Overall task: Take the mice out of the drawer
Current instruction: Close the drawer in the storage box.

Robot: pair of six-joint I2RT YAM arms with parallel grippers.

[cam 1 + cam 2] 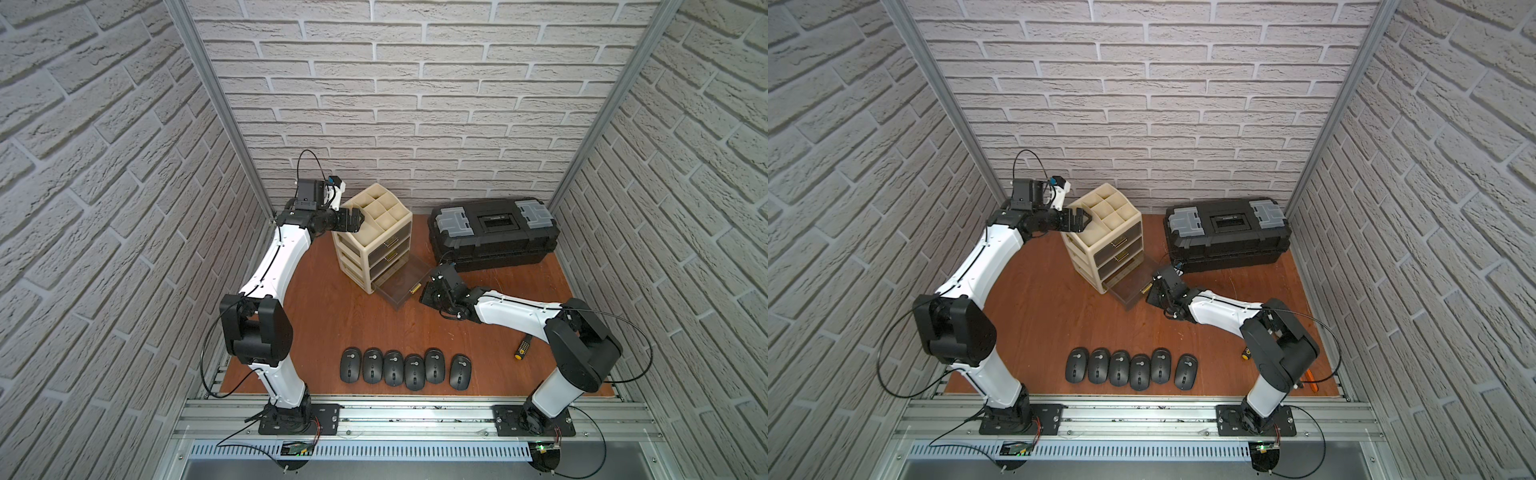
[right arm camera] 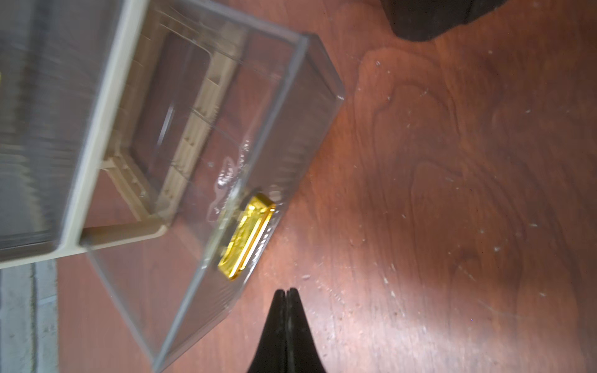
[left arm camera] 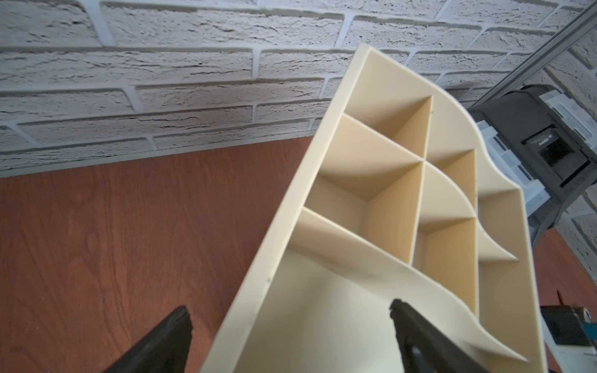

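Several black mice (image 1: 393, 368) (image 1: 1119, 368) lie in a row on the wooden table near its front edge. The clear bottom drawer (image 1: 399, 286) (image 1: 1127, 293) (image 2: 284, 106) stands pulled out of the beige organizer (image 1: 376, 232) (image 1: 1100, 232) (image 3: 371, 155), and nothing shows inside it. My right gripper (image 1: 424, 291) (image 1: 1149, 293) (image 2: 285, 290) is shut on nothing, low over the table just beside the drawer's gold handle (image 2: 247, 235). My left gripper (image 1: 360, 218) (image 1: 1088, 218) (image 3: 290, 306) is open, its fingers on either side of the organizer's top side wall.
A black toolbox (image 1: 492, 232) (image 1: 1227, 230) sits at the back right, close behind the right wrist. A yellow-capped black tool (image 1: 523, 348) lies near the right arm's elbow. Brick walls close in the back and both sides.
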